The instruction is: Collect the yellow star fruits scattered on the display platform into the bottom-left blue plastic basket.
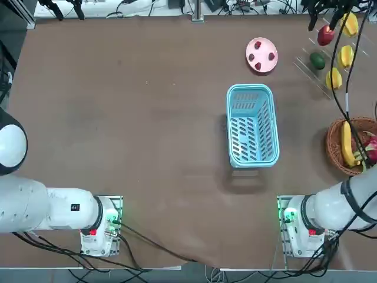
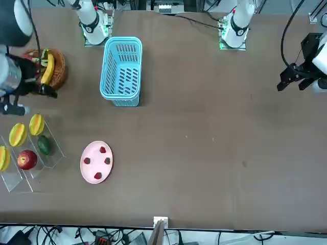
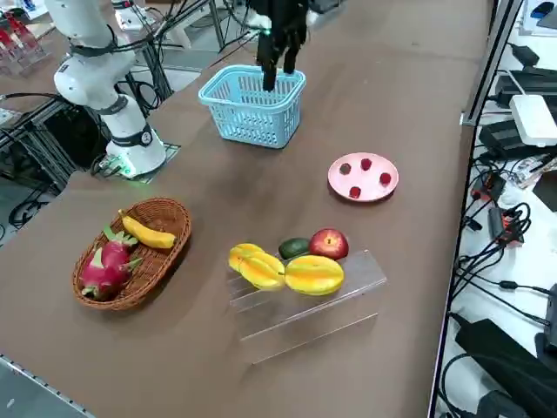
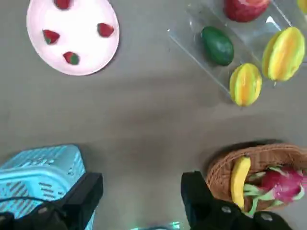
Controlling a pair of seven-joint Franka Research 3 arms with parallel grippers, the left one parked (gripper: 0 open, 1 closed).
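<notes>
Right gripper (image 4: pixel 141 191) hangs wide open with nothing between its fingers, above bare bench (image 1: pixel 129 118) between the blue plastic basket (image 1: pixel 252 125) and the wicker basket (image 1: pixel 337 144); in the front view it shows dark at the left edge (image 2: pixel 45 91), beside the wicker basket. Three yellow star fruits sit on the clear display platform (image 3: pixel 305 309), upper right of the top view: one near the frame's top edge (image 1: pixel 350 25), one mid (image 1: pixel 346 56), one lower (image 1: pixel 334 78). In the right side view they cluster centre frame, close to each other on the platform. Red apple (image 1: pixel 325 35) and green fruit (image 1: pixel 317 60) share the platform, just beside the star fruits. Blue plastic basket sits empty, centre-right of the top view, well apart from the platform. Pink plate (image 1: pixel 261 55) with small red berries lies above the blue basket in the top view. Wicker basket at right edge holds a banana (image 1: pixel 346 144) and a dragon fruit (image 3: pixel 106 266)
</notes>
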